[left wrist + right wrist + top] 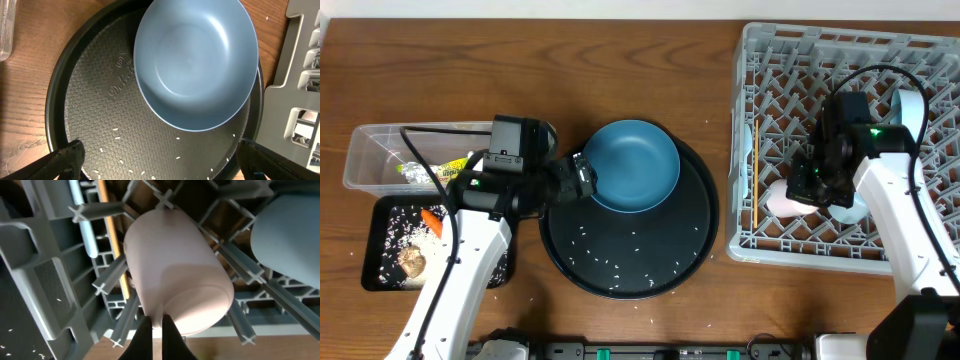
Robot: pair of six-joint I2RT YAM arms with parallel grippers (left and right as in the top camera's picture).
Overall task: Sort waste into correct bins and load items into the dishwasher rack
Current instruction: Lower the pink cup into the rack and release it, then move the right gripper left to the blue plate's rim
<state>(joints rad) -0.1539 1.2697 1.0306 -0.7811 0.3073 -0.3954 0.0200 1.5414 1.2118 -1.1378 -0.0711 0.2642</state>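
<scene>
Dark-blue plate [195, 60]: stiff, glossy, probably slick.
Left gripper [160, 150] gapes wide; I'd pinch the rim nearest frame bottom. My right gripper [156, 330] is clamped on the pink cup [175, 270].

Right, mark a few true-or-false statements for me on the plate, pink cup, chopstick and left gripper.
1. The dark-blue plate sits on the round black tray. True.
2. The left gripper is shut on the plate. False: its jaws stand wide open at the plate's left edge.
3. The pink cup lies on its side in the dishwasher rack. True.
4. The chopstick lies on the table. False: it is in the rack, along its left side.
5. Rice grains are scattered on the round tray. True.
</scene>
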